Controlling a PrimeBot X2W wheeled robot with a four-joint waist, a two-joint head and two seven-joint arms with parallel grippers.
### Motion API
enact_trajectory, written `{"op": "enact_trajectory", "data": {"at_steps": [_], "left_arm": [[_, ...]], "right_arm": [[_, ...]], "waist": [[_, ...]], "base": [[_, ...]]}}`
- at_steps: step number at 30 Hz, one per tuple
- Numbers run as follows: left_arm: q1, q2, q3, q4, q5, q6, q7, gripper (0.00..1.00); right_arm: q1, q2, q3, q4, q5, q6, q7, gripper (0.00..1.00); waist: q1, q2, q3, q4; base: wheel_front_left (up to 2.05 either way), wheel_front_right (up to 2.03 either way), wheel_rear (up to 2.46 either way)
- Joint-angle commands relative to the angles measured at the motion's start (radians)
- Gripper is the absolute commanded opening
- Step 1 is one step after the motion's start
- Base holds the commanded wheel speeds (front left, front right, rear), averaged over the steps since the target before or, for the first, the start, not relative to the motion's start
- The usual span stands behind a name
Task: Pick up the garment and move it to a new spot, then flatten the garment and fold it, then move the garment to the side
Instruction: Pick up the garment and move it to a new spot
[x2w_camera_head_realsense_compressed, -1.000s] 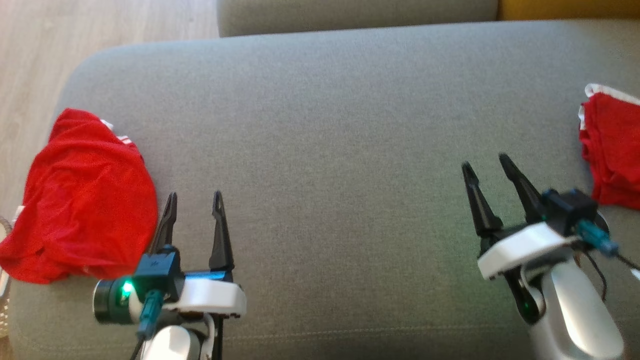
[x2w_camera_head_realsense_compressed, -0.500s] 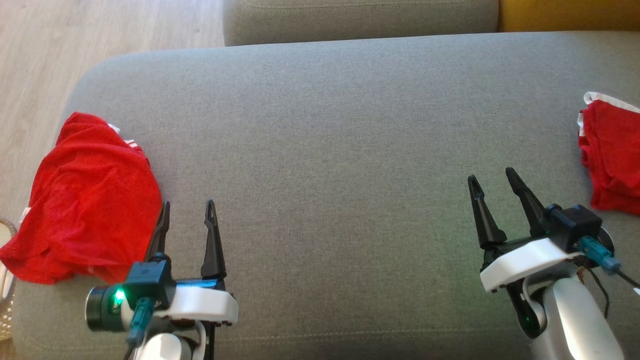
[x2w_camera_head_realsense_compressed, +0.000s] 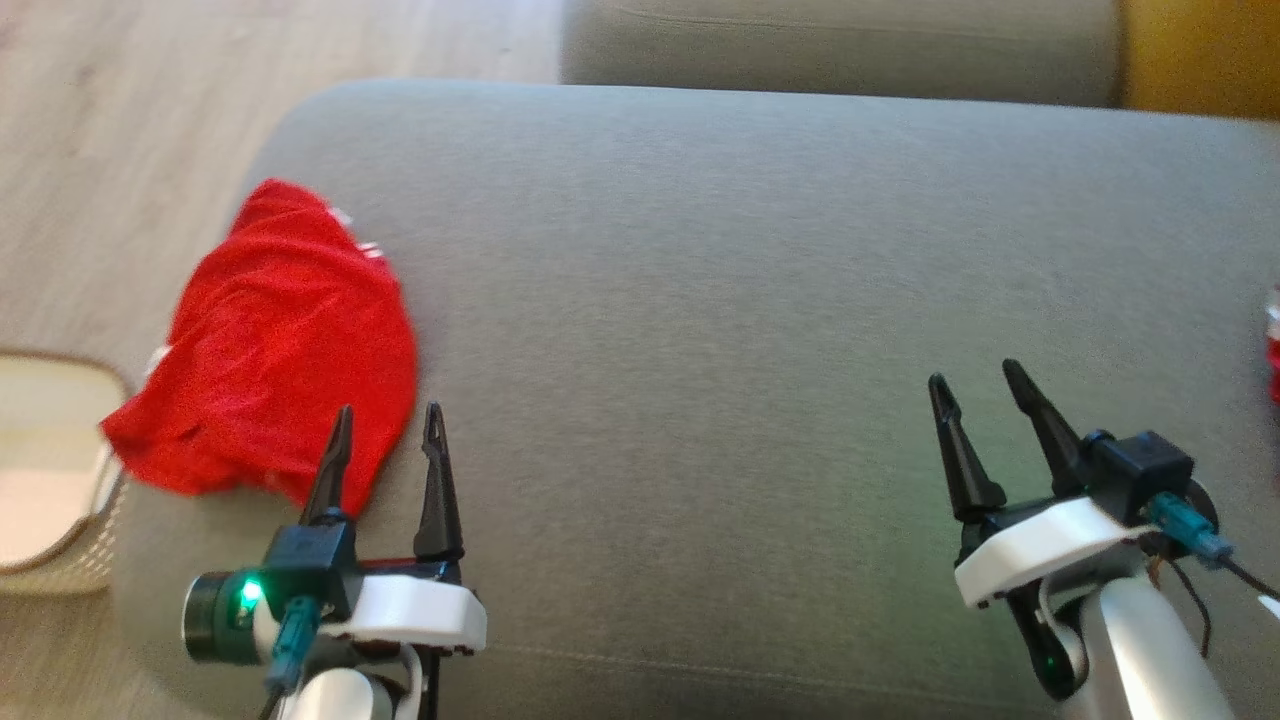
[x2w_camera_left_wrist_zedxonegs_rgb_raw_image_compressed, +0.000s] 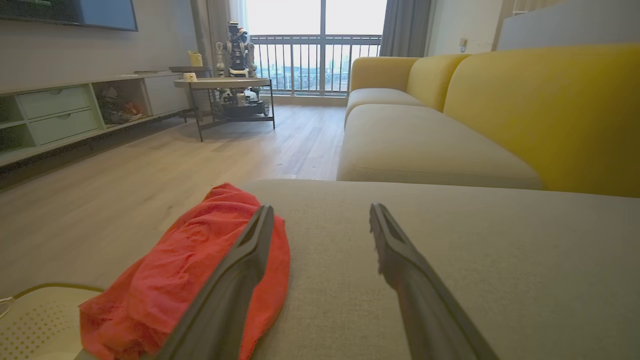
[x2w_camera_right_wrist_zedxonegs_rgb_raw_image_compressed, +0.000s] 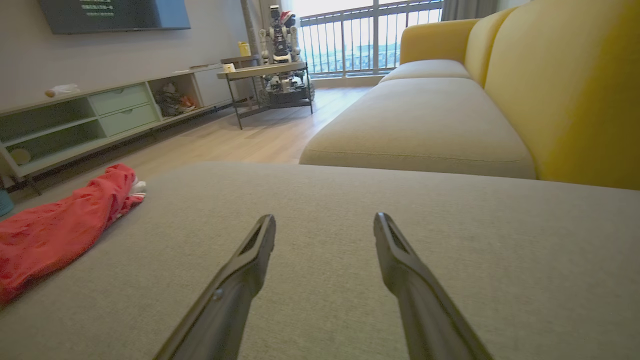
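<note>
- The grey seat cushion (x2w_camera_head_realsense_compressed: 700, 250) spans most of the head view. Wooden floor (x2w_camera_head_realsense_compressed: 120, 120) lies beyond its left end, and in the wrist views a yellow backrest (x2w_camera_left_wrist_zedxonegs_rgb_raw_image_compressed: 540, 110) rises along its right side.
- The red garment (x2w_camera_head_realsense_compressed: 280, 340) lies crumpled in a heap at the cushion's left end, close to the rounded edge. A bit of white trim shows at its far side.
- A pale perforated basket (x2w_camera_head_realsense_compressed: 70, 362) stands on the floor just beside the cushion's left end, below the garment's near corner.
- The left gripper (x2w_camera_head_realsense_compressed: 389, 410) sits at the lower left on a low, level wrist, its fingers pointing straight up the head view and spread wide, holding nothing. Its left finger lies across the garment's near right edge and its right finger is over bare cushion. I cannot tell whether the left finger touches the cloth.
- The right gripper (x2w_camera_head_realsense_compressed: 972, 373) rises from a pale forearm (x2w_camera_head_realsense_compressed: 1140, 640) at the lower right. Its fingers lean slightly to the left and are parted and empty, over bare cushion well apart from the garment.
- A small sliver of red and white cloth (x2w_camera_head_realsense_compressed: 1272, 345) shows at the right edge of the head view.
</note>
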Motion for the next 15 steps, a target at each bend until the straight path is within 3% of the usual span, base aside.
{"op": "enact_trajectory", "data": {"at_steps": [1, 15], "left_arm": [[-0.023, -0.002, 0.04, -0.033, 0.012, 0.0, -0.005, 1.0], [0.041, -0.002, 0.104, -0.049, 0.035, -0.022, -0.005, 1.0]], "right_arm": [[-0.016, 0.006, 0.03, -0.03, 0.006, 0.0, -0.007, 1.0], [0.005, 0.006, 0.09, -0.02, 0.042, 0.0, -0.007, 1.0]], "waist": [[0.0, 0.0, -0.004, 0.069], [0.0, 0.0, -0.022, 0.316]], "base": [[0.0, 0.0, 0.0], [0.0, 0.0, 0.0]]}}
